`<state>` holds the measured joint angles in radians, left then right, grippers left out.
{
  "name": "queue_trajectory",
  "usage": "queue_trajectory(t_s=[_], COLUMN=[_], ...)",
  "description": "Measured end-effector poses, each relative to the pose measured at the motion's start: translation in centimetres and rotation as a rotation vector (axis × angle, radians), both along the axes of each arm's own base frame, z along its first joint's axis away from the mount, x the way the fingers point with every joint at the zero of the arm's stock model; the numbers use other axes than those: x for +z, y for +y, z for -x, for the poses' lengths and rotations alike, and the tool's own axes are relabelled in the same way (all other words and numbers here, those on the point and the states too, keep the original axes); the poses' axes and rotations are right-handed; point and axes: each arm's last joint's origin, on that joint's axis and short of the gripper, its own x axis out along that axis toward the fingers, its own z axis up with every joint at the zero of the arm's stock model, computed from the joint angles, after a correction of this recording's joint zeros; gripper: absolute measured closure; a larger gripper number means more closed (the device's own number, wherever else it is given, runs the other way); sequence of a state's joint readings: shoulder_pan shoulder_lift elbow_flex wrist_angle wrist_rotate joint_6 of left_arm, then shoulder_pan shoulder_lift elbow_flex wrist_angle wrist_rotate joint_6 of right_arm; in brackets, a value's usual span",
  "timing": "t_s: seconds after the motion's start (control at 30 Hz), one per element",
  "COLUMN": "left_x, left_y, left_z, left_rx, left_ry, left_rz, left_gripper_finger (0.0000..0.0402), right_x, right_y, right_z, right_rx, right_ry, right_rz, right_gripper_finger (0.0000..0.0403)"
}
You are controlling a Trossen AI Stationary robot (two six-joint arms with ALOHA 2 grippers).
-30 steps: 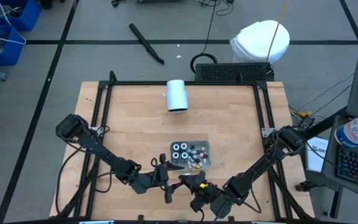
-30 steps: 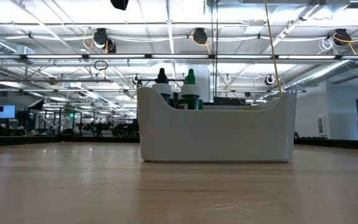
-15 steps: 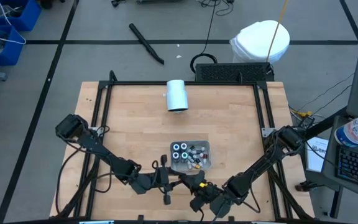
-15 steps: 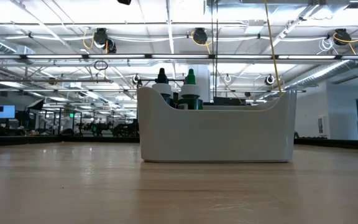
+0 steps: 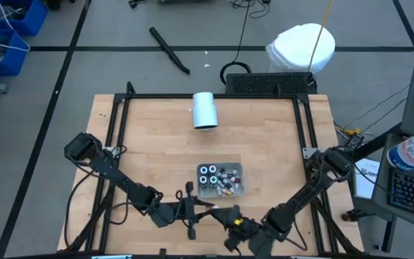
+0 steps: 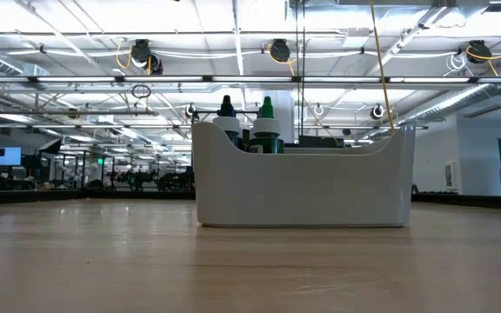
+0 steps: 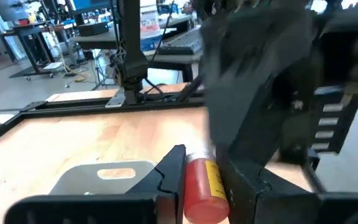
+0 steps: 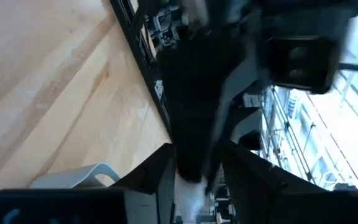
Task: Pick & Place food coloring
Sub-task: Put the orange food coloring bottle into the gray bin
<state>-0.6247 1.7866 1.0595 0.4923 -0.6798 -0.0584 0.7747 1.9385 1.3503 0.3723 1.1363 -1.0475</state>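
A small red food coloring bottle (image 7: 199, 188) with a yellow label sits between the fingers of my left gripper (image 7: 201, 165), which is shut on it in front of the grey tray (image 5: 240, 167), near the table's front edge (image 5: 201, 208). Several more tiny bottles (image 5: 218, 178) stand in the tray; two dark-tipped tops (image 6: 225, 109) show over its wall (image 6: 303, 187). My right gripper (image 5: 230, 218) hangs just right of the left one, fingers apart (image 8: 194, 162), facing the left gripper's dark tip. My left gripper pinches the red bottle's body (image 7: 191, 193) between its two fingers (image 7: 169, 171). The fingers reach in roughly level from the table's left, and the bottle lies along them. It is held off the table. My right gripper: whether it touches the bottle's end, I cannot tell.
A large white cylinder (image 5: 205, 110) lies on its side at the table's far middle. A black frame (image 5: 210, 96) runs along the table's edges. Bare wood lies left and right of the tray.
My right gripper has opened a little wider and moved slightly toward the table's near edge. The tray and its bottles have stayed put.
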Motion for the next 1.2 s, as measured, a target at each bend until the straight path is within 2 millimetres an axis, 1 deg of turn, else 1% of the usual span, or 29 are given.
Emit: queue_trajectory(t_s=[0.1,0.2,0.27,0.37,0.47,0.57,0.63,0.67,0.77,0.87,1.0,1.07,1.13,1.2], left_x=[-0.5,-0.5,-0.5,-0.6,-0.6,-0.5,-0.5,-0.5,-0.4,-0.3,-0.2,-0.2,-0.4,-0.5], left_y=[0.0,0.0,0.1,0.1,0.0,-0.2,-0.5,-0.7,-1.2,-1.6,-2.1,-2.3,-2.4,-2.5], left_z=[0.1,0.2,0.2,0.2,0.3,0.4,0.6,0.8,1.2,1.7,2.2,2.5,2.7,2.8], left_rx=[0.004,0.017,0.033,0.034,0.029,0.008,-0.007,-0.008,0.018,0.041,0.075,0.09,0.086,0.083], left_ry=[0.026,0.031,0.033,0.041,0.042,0.046,0.05,0.052,0.044,0.053,0.06,0.069,0.087,0.104], left_rz=[-0.052,-0.061,-0.068,-0.077,-0.095,-0.17,-0.233,-0.265,-0.361,-0.464,-0.535,-0.575,-0.618,-0.658], left_gripper_finger=[0.0322,0.0321,0.0323,0.0324,0.032,0.0321,0.0323,0.0323,0.0323,0.032,0.0323,0.0324,0.0322,0.032], right_x=[0.5,1.3,2.2,4.4,6.1,6.8,6.7,6.6,6.3,5.0,2.0,0.8,0.0,-0.4], right_y=[0.9,1.5,2.0,2.5,2.1,0.4,-1.4,-2.5,-5.9,-8.9,-12.2,-13.6,-14.5,-14.9], right_z=[0.9,1.7,2.5,4.2,5.9,7.5,8.3,8.6,9.2,9.4,9.0,8.6,8.1,7.6], right_rx=[-0.037,-0.109,-0.107,-0.082,-0.043,0.032,0.076,0.11,0.2,0.277,0.314,0.313,0.314,0.331], right_ry=[-0.038,-0.092,-0.136,-0.206,-0.27,-0.293,-0.273,-0.25,-0.171,-0.134,-0.166,-0.17,-0.169,-0.169], right_rz=[-0.001,-0.006,-0.065,-0.189,-0.355,-0.557,-0.722,-0.837,-1.194,-1.449,-1.689,-1.782,-1.837,-1.853], right_gripper_finger=[0.0272,0.0269,0.027,0.0275,0.0281,0.0284,0.0284,0.0284,0.0284,0.0284,0.0284,0.0284,0.0281,0.0275])
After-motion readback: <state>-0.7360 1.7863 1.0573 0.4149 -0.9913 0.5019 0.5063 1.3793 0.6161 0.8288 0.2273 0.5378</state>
